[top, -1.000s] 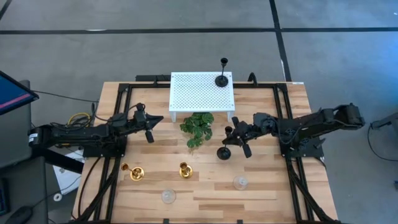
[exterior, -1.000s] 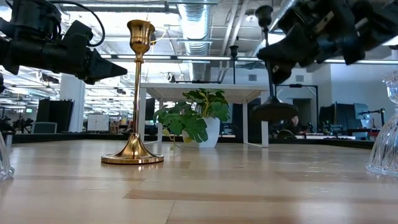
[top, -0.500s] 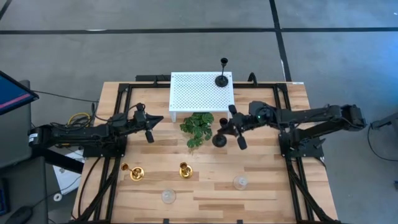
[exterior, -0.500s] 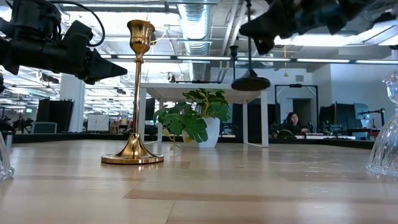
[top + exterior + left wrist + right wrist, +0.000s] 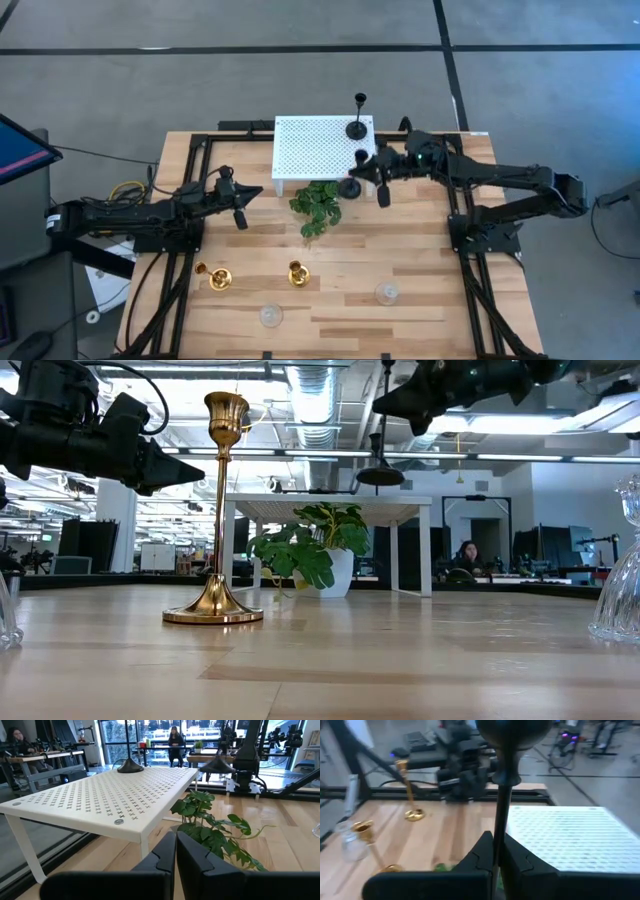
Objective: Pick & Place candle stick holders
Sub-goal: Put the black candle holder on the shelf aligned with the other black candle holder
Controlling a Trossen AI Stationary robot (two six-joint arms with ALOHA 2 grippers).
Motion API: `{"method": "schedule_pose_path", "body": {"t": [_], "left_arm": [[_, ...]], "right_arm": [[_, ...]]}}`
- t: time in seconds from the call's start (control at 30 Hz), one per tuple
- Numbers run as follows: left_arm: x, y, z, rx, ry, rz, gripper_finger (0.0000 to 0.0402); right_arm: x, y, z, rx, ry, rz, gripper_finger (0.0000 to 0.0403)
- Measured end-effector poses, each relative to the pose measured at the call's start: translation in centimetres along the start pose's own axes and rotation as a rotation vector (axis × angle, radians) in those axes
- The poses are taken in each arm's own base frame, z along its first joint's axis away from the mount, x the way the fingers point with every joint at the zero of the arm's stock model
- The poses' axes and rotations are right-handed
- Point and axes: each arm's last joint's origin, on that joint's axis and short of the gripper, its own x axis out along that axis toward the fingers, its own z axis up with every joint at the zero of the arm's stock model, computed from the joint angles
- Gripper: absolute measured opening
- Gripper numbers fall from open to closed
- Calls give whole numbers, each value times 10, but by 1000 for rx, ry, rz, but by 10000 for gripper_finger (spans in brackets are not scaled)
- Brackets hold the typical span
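The right gripper [image 5: 372, 172], jaws clamped on a black candle stick holder's [image 5: 352, 186] stem, holds it aloft at the white stand's [image 5: 322, 146] four o'clock corner, while the left gripper [image 5: 243, 200] waits, jaws closed.

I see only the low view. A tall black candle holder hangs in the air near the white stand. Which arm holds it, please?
Observer: The right gripper does; its fingers are shut on the stem of the tall black candle stick holder.
Operator: Does another holder stand on the white stand?
Observer: Yes. A second black tall-stemmed holder stands near the far right corner of the white perforated stand.
Operator: And the left arm?
Observer: The left gripper waits above the table, left of the green leafy plant, fingers shut on nothing.
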Motion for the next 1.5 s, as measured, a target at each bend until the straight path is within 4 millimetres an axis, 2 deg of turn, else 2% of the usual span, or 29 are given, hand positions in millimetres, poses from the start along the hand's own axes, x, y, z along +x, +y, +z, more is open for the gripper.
{"method": "schedule_pose_path", "body": {"t": [0.13,0.37,0.77,1.13,1.5], "left_arm": [[0,0,0,0,0,0,14],[0,0,0,0,0,0,14],[0,0,0,0,0,1,14],[0,0,0,0,0,0,14],[0,0,0,0,0,0,14]], "right_arm": [[-6,-17,6,5,-20,-68,0],[-16,-45,2,32,-9,-179,0],[-15,-79,-12,66,4,-286,0],[-9,-86,-18,81,18,-292,2],[-9,-85,-20,85,28,-290,64]]}}
